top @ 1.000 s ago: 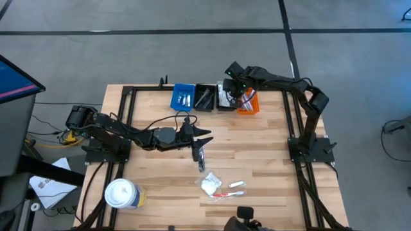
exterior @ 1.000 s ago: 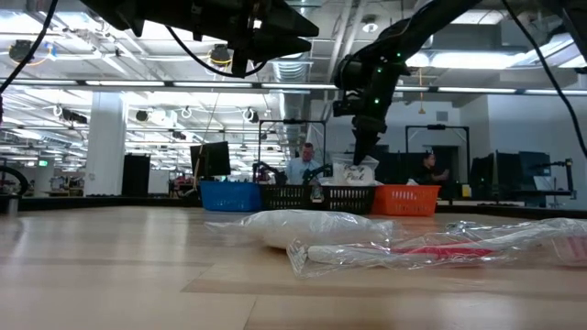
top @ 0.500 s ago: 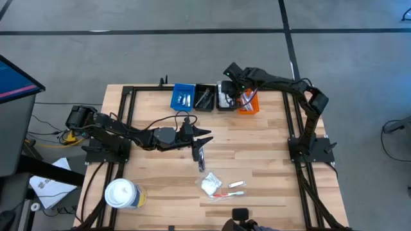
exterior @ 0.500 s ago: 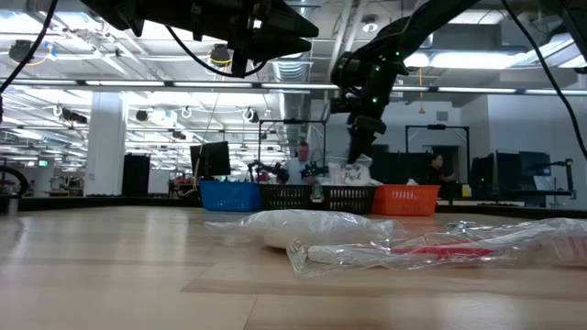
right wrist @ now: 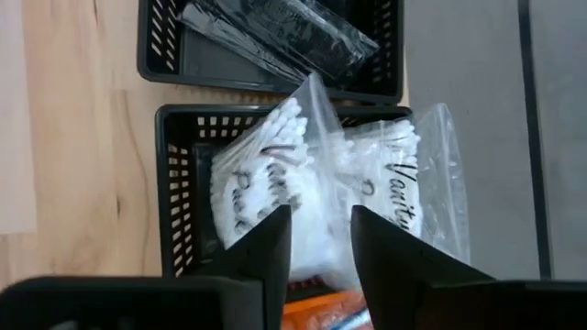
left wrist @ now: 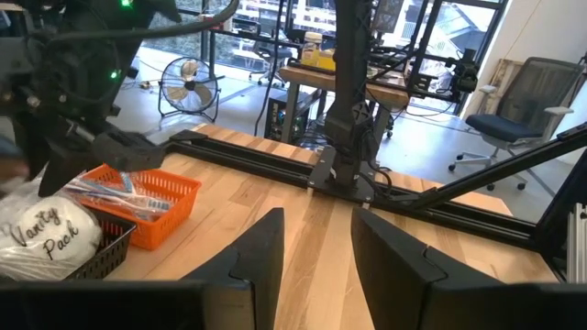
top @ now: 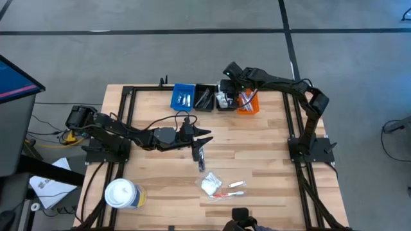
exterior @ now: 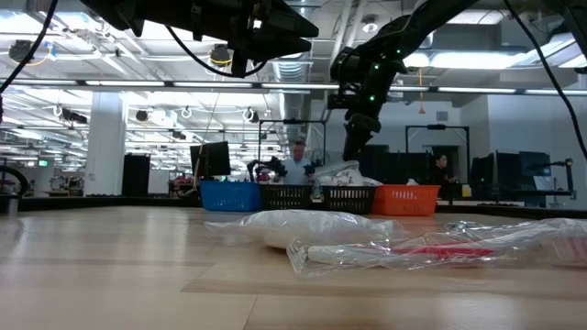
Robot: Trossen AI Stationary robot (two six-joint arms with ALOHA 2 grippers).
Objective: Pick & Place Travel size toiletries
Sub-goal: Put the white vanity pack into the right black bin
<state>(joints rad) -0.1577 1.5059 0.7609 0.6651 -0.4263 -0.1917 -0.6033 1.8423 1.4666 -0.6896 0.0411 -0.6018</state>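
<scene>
The right claw (top: 226,92) hangs directly over the black bin (right wrist: 174,183) at the far edge of the bench (top: 270,160), its fingers parted with nothing between them, and the white sachets (right wrist: 275,192) it serves lie just below, heaped in that bin with their clear bags poking above the rim. A second earlier this claw stood further toward the orange bin (top: 248,105) and was clenched; it has since slid over the black bin and let go, so the drop looks done. What remains are the sachet (top: 210,185) and the red stick (top: 226,193) near the front edge, the stick's long axis running across the bench. The left claw (top: 200,156) is far nearer them, unmoved, pointing nearly level over a dark comb-like item (top: 201,161); whether it grips this I cannot tell.
</scene>
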